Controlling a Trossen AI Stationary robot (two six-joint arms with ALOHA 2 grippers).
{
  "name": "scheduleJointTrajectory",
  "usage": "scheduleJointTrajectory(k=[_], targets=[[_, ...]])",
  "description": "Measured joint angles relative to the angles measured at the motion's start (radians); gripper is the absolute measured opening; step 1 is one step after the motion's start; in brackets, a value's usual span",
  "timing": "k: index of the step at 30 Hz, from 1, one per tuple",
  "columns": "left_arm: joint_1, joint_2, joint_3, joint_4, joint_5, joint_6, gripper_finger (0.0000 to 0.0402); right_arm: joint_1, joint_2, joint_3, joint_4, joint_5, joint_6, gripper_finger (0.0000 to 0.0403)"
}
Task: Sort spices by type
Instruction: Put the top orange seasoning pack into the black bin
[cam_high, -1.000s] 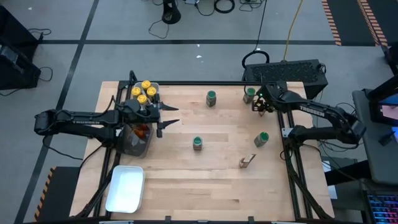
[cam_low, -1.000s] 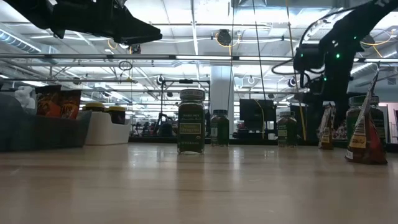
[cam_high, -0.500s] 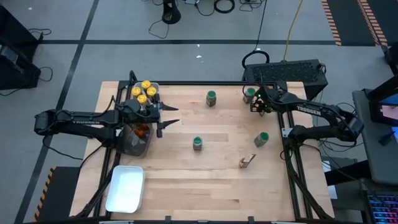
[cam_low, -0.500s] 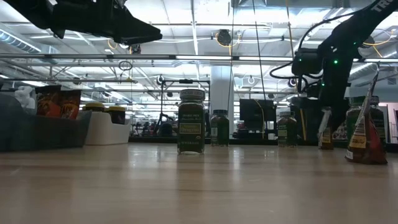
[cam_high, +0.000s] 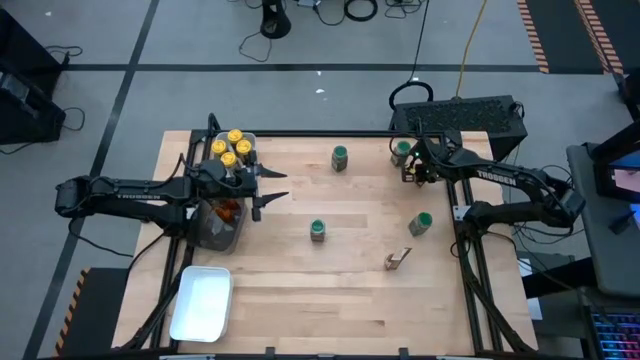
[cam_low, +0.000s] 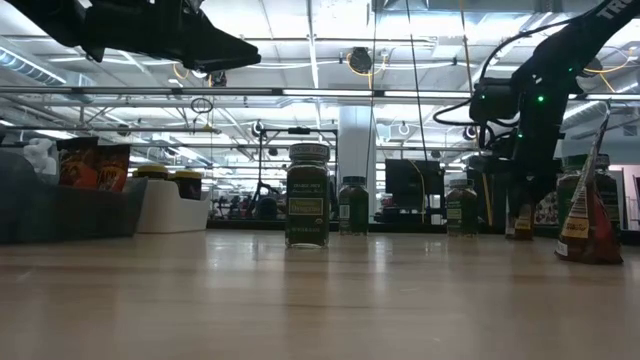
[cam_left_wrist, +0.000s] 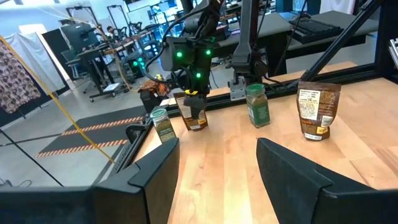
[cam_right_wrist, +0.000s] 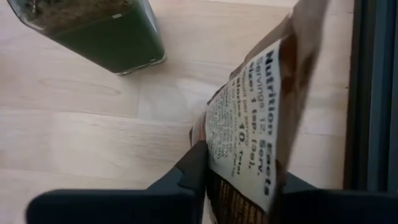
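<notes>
Right gripper (cam_high: 411, 173): clamped on an orange-brown packet (cam_right_wrist: 258, 143) — far right corner, beside a green-lidded jar (cam_high: 401, 152).
Left gripper (cam_high: 279, 186): fingers apart, empty — hovering beside the dark grey tray (cam_high: 213, 234).

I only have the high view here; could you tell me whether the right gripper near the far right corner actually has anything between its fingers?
Observer: Yes. The right wrist view shows the right gripper closed on a brown spice packet, nutrition label facing the camera.
Operator: Is the packet off the table?
Observer: I cannot tell; in the low view its bottom sits about level with the tabletop.
Operator: What stands closest to it?
Observer: A green-lidded jar, right beside the packet, not touching.
Operator: And the left gripper?
Observer: The left gripper is open and empty, above the table.
</notes>
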Motion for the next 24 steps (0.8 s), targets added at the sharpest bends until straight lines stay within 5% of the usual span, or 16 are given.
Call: scheduleJointTrajectory(k=[15,24], targets=[[0.000,0.000,0.000,0.000,0.000,0.000,0.0219,0.022,-0.056,0.001,-0.001,-0.109,-0.052,0.0021],[0.000,0.000,0.000,0.001,0.000,0.000,0.0219,0.137,-0.142,0.001,0.066,-0.187,-0.007,0.0021]])
